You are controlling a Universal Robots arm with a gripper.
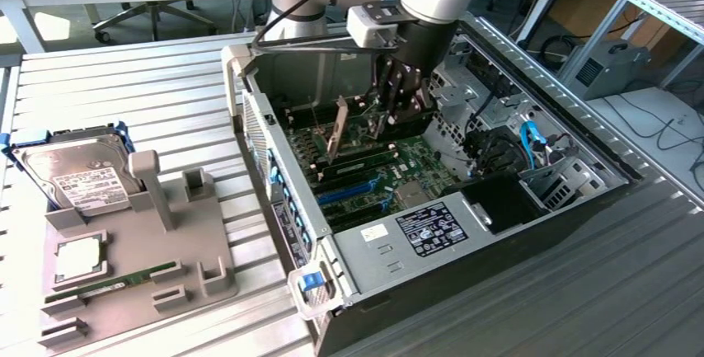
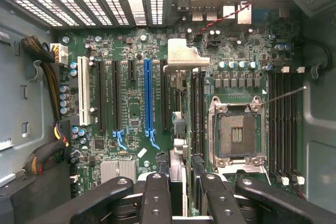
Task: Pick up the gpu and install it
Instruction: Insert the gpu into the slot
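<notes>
The gpu (image 2: 177,161) is a thin dark card seen edge-on between my fingers, with its silver bracket (image 2: 181,56) at the end toward the case's vented rear wall. My gripper (image 2: 184,199) is shut on it. The card hangs just above the motherboard (image 2: 131,129), lined up along the black slots to one side of the blue slot (image 2: 147,93). In the exterior view my gripper (image 1: 398,110) is lowered inside the open computer case (image 1: 363,250), and the gpu (image 1: 385,126) stands upright over the board beneath it.
A CPU socket (image 2: 233,135) and memory slots (image 2: 281,124) lie beside the card. Cable bundles (image 2: 50,82) run along one case wall. On the exterior view's left, a grey fixture (image 1: 143,250) carries a hard drive (image 1: 72,176) and a green memory stick (image 1: 121,279).
</notes>
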